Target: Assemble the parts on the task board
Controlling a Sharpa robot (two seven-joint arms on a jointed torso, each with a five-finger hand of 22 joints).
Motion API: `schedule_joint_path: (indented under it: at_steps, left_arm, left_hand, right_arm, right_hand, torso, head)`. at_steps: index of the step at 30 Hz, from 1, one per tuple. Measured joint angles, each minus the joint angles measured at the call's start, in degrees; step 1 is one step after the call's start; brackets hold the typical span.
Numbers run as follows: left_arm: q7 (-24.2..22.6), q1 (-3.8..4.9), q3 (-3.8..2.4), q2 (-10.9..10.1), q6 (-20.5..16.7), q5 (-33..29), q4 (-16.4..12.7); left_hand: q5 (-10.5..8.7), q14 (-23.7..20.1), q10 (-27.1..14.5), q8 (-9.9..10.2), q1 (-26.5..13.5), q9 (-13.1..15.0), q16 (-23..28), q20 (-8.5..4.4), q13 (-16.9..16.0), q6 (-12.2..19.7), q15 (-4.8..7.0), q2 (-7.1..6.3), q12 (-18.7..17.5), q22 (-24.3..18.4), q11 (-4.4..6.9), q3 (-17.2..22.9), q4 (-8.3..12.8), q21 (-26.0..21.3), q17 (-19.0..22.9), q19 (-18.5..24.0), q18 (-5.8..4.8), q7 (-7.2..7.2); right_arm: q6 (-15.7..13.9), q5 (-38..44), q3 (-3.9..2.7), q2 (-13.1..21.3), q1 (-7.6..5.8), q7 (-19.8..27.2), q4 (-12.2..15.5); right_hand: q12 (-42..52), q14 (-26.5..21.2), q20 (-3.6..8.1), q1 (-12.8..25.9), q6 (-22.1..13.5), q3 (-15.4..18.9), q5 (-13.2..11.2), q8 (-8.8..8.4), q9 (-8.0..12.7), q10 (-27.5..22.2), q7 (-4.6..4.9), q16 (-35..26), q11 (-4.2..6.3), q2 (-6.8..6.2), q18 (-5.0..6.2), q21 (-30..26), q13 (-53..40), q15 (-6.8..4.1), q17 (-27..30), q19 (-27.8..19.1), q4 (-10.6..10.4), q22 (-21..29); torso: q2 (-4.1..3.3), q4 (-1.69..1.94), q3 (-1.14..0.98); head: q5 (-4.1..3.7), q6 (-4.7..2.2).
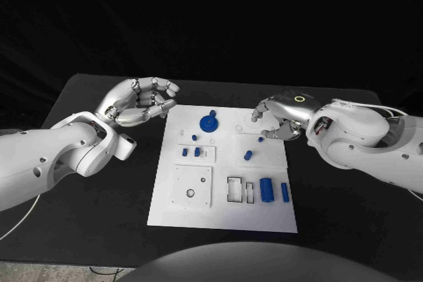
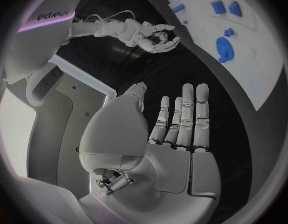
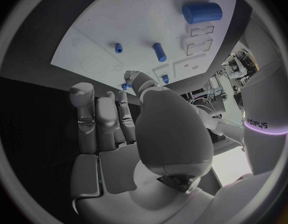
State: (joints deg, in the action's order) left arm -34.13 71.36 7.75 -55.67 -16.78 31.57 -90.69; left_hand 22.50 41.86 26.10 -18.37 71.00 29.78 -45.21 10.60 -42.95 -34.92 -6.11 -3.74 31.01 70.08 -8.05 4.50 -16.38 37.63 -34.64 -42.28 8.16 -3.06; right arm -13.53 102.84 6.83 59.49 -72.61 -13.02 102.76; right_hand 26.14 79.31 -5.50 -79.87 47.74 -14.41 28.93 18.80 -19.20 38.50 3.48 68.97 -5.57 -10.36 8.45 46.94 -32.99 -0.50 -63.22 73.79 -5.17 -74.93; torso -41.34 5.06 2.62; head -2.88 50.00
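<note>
A matte black rectangular table (image 1: 106, 233) fills the middle of the head view, its near edge running along the bottom. Behind and around it hangs a black fabric backdrop (image 1: 211, 31), softly creased. At the lower left corner shows a strip of pale grey floor (image 1: 35, 274), crossed by a thin dark cable (image 1: 93, 270).

The head view looks steeply down from above onto the worktop (image 1: 106, 233), with the task board (image 1: 225, 218) central. Each wrist view sits close behind its own hand, looking along the fingers (image 2: 184, 117) toward the board (image 3: 113, 30), which all three views share.
</note>
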Motion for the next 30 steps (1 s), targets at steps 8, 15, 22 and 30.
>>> schedule_joint_path:
  at_steps: [8, 15, 22, 30]
  left_arm:
    - [-3.2, -0.03, 0.55, -0.6, 4.7, -15.4, -1.3]
    - [-3.4, -0.04, 0.88, -0.6, 6.7, -19.8, -1.2]
    - [-3.0, -0.08, 1.17, -0.3, 8.1, -21.3, -0.8]
    - [-2.3, -0.21, 1.41, 0.1, 9.2, -21.9, -0.3]
  left_hand:
    - [3.28, -2.6, -1.8, 0.2, 3.8, -4.7, 7.5, 2.01, 5.6, 0.0, -1.72, 3.45, 0.6, -6.1, -0.69, -4.0, -0.3, -10.7, 4.0, 3.5, -0.03, 0.0]
    - [6.26, -2.0, -3.0, 0.2, 8.1, -6.3, 7.7, 2.72, 7.6, 1.3, -2.31, 3.96, 1.4, -6.9, -1.89, -4.7, -0.1, -12.3, 4.2, 2.7, -0.08, -0.61]
    - [7.02, -2.0, -3.4, 0.0, 9.1, -6.8, 7.7, 2.92, 8.2, 1.6, -2.31, 4.26, 1.8, -7.1, -2.08, -5.1, 0.0, -12.6, 4.3, 2.5, -0.08, -0.93]
    - [8.01, -2.0, -4.0, -0.3, 10.3, -7.3, 8.0, 2.92, 8.9, 2.0, -2.31, 4.94, 2.1, -7.2, -2.51, -5.5, 0.1, -13.3, 4.3, 2.5, 0.74, -1.33]
  right_arm:
    - [1.1, 1.1, 0.0, -0.8, 0.87, -0.1, -1.5]
    - [2.4, 0.7, -0.02, -1.4, 1.59, -0.2, -3.0]
    - [3.1, 0.2, -0.01, -1.8, 2.42, -0.3, -4.0]
    - [3.1, -0.6, -0.01, -2.4, 3.4, -0.2, -4.9]
  right_hand:
    - [-1.3, 0.8, -0.03, 0.0, 1.1, -0.2, 1.0, -2.73, 0.7, 2.4, 0.16, 0.7, -0.13, 0.0, 0.0, 0.6, 3.6, 0.06, -0.6, 1.0, -0.2, 0.0]
    - [-1.5, 1.0, -0.03, 0.4, 2.6, -0.4, 1.4, -4.18, 0.9, 5.0, 0.57, 1.3, 0.11, 0.42, -0.01, 0.6, 5.6, -0.14, -1.0, 1.4, -0.9, 0.0]
    - [-1.5, 1.4, 0.08, 0.9, 3.4, -0.5, 0.2, -4.52, 0.9, 6.5, 1.03, 1.7, 0.43, 0.4, -0.3, 1.1, 6.6, -0.15, -1.3, 2.0, -1.3, 0.0]
    - [-1.5, 1.9, 0.19, 1.1, 4.8, -0.6, -1.1, -5.08, 0.9, 7.3, 1.53, 2.1, 0.48, 0.65, -0.62, 1.1, 7.5, -0.15, -1.6, 2.1, -1.3, 0.0]
  torso:
    - [0.1, 0.09, 0.05]
    - [0.03, 0.0, 0.04]
    - [-0.03, -0.06, 0.02]
    - [-0.01, -0.05, 0.01]
  head:
    - [-0.29, 0.0]
    - [-0.3, 0.0]
    - [-0.32, 0.0]
    - [-0.39, 0.0]
